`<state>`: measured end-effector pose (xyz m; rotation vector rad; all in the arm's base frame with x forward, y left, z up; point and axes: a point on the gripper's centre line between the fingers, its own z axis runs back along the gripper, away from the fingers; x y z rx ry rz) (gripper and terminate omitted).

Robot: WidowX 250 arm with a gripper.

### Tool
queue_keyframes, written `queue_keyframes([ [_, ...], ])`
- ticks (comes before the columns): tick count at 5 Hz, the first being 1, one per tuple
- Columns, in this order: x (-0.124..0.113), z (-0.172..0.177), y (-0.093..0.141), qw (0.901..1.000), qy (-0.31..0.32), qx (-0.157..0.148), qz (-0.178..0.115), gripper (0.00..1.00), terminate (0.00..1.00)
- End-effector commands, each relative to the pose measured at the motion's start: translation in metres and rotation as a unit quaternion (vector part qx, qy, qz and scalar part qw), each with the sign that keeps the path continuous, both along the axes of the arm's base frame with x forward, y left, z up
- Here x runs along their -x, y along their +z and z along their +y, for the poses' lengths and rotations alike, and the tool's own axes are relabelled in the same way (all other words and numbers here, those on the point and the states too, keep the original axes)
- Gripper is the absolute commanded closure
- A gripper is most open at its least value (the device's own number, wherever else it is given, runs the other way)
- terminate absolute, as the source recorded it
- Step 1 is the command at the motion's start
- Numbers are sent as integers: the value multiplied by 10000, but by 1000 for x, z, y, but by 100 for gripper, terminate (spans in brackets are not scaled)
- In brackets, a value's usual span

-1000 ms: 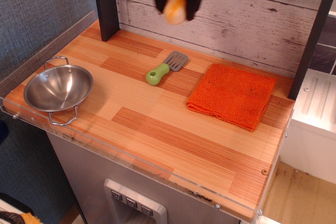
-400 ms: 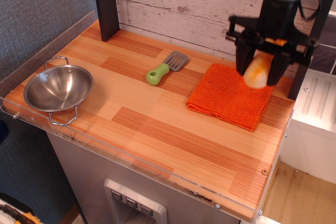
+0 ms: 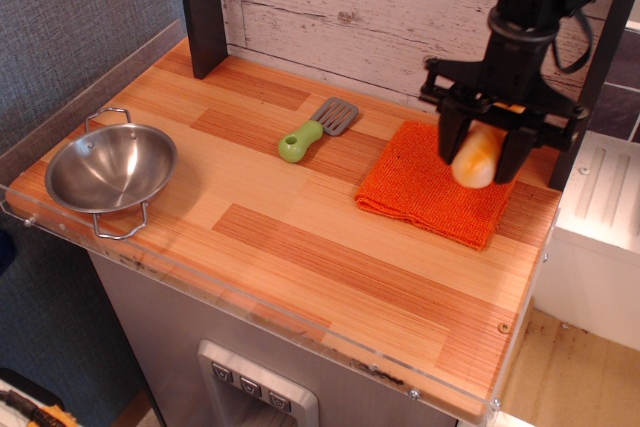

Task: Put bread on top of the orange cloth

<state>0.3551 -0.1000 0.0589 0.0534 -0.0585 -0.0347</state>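
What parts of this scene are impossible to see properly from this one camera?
- The bread: its upper end is hidden between the gripper fingers.
- Whether it touches the orange cloth: cannot tell.
- Cloth's far corner: covered by the gripper.
- The arm above: cut off by the top edge.

Single view, no second camera to overlap with. Mounted high, off the front-right of the desk (image 3: pixel 300 247), looking down at an angle toward the back wall (image 3: pixel 370 7). Mid range: whole desk top fits, metal bowl (image 3: pixel 110 169) at far left, orange cloth (image 3: pixel 420 192) at right, cabinet front below, floor at lower right.
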Motion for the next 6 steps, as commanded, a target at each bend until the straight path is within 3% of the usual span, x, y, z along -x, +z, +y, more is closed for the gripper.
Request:
queue_keyframes([
  [1,8,24,4,9994,291,106,-130,100,0],
  [2,10,24,-5,9997,218,123,32,100,0],
  [3,10,24,-6,9997,180,121,98,0,0],
  [4,11,28,8,9997,189,168,-26,0,0],
  [6,28,63,58,9984,350,140,-427,0,0],
])
